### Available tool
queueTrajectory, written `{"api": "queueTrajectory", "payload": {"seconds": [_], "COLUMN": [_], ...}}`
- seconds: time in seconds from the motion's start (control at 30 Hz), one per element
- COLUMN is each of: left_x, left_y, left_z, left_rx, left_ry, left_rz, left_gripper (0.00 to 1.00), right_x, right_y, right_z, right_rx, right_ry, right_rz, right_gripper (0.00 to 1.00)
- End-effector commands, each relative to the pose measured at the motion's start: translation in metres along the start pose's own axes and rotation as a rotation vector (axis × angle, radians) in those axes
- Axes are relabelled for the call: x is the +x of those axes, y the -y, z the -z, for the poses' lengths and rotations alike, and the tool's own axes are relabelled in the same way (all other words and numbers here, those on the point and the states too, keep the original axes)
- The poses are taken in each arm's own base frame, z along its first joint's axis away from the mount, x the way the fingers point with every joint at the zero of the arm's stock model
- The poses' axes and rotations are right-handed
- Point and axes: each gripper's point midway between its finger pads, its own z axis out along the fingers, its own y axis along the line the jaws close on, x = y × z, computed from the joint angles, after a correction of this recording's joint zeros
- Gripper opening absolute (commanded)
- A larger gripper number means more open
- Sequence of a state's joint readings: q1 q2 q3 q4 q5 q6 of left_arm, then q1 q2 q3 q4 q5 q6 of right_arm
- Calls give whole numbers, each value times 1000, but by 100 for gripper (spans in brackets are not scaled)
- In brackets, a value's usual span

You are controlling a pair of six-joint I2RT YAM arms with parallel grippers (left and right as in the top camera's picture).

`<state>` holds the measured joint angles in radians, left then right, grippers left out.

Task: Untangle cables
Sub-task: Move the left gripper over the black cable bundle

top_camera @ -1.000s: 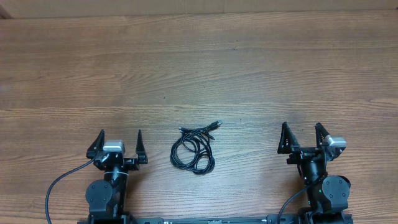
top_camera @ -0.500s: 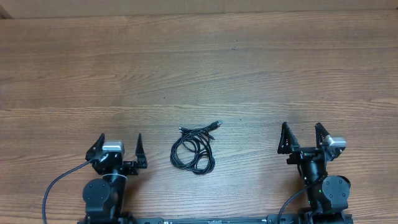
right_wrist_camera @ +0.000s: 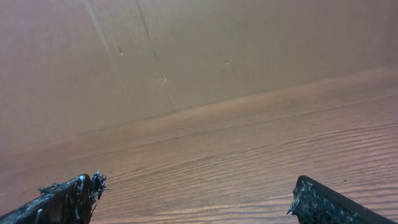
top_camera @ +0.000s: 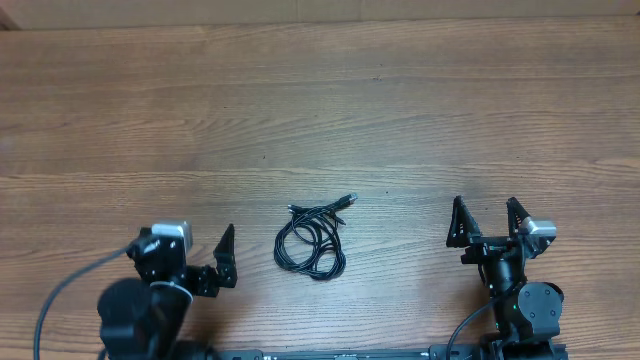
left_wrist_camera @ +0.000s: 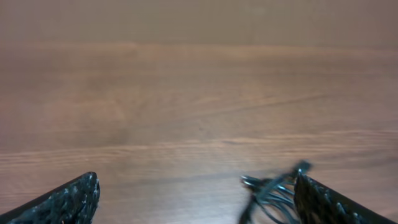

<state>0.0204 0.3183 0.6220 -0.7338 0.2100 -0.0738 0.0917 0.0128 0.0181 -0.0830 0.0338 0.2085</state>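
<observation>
The cables (top_camera: 311, 240) lie as one small tangled black bundle of loops on the wooden table, between the two arms, with plug ends pointing up and right. My left gripper (top_camera: 183, 243) is to their left, open and empty, its right finger (top_camera: 227, 245) a short way from the bundle. In the left wrist view the cables (left_wrist_camera: 272, 194) show blurred just inside the right finger (left_wrist_camera: 323, 202), not touching it. My right gripper (top_camera: 485, 205) stands open and empty well to the right of the bundle. The right wrist view has its gripper (right_wrist_camera: 198, 180) over bare wood, with no cables.
The wooden table (top_camera: 320, 110) stretches far beyond the bundle to a brown board wall (right_wrist_camera: 186, 56) at the back. Thick black arm wires trail at the near edge by the left base (top_camera: 60, 290) and the right base (top_camera: 465, 325).
The left arm has risen and shifted left and toward the near edge, its gripper now angled toward the bundle. The cables and the right arm have not moved.
</observation>
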Motion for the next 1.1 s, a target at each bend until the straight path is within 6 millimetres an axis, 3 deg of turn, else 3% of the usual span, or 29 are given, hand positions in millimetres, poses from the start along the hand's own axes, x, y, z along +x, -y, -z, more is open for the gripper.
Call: {"api": "queueTrajectory", "payload": {"seconds": [0.0,0.23,0.3,0.43,0.63,0.77,0.97,1.07], "left_x": [-18,-24,-18,3,38,57,82,89], "left_y": [15,48,48,43,58,62,50,54], "left_z": [3,-10,-16,-30,-57,-74,-96,-112], "left_rx": [76,258,245,178,195,141,-65,-71], "left_ry": [-54,-296,-380,-559,-763,-844,-914,-922], "left_rz": [75,189,200,204,159,128,149,143], "left_gripper": [100,100,100,100,99,100,100,99], "right_x": [2,2,2,2,2,2,2,2], "right_y": [2,2,2,2,2,2,2,2], "right_z": [0,0,0,0,0,0,0,0], "right_rx": [9,9,9,9,9,9,9,9], "right_ry": [5,5,5,5,5,5,5,5], "right_rz": [-1,-1,-1,-1,-1,-1,-1,-1], "right_gripper": [100,100,100,100,100,100,100,100]}}
